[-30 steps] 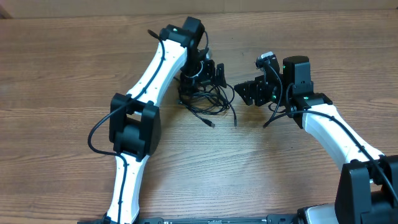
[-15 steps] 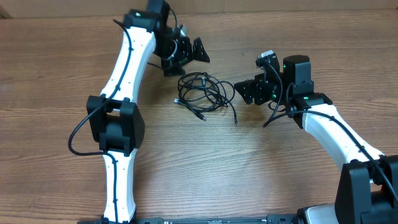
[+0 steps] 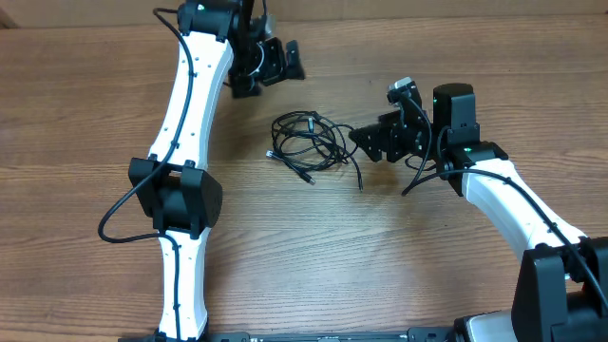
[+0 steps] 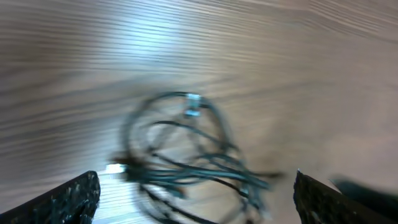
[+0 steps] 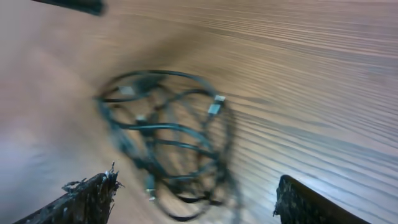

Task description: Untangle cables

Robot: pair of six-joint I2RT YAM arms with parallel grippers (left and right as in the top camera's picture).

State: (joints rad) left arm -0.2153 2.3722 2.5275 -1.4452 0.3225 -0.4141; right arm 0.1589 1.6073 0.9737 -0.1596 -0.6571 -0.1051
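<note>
Entry: cables, one loose black tangle lying flat on the counter, spread wider side to side than front to back, with a stray end trailing on its right. Right jaws: wide open, empty, just beside the tangle's right edge and facing it, loops dead ahead between the tips. Left jaws: fully open, empty, well apart beyond the tangle's far side. Nearer arm: right, judged better placed for the first pinch.

A loose tangle of black cables lies on the wooden bench, about midway between its side edges. The left fingers, spread, are well apart from the tangle, toward the far edge. The right fingers, also spread, are just beside it on the side facing the bench's right edge.
</note>
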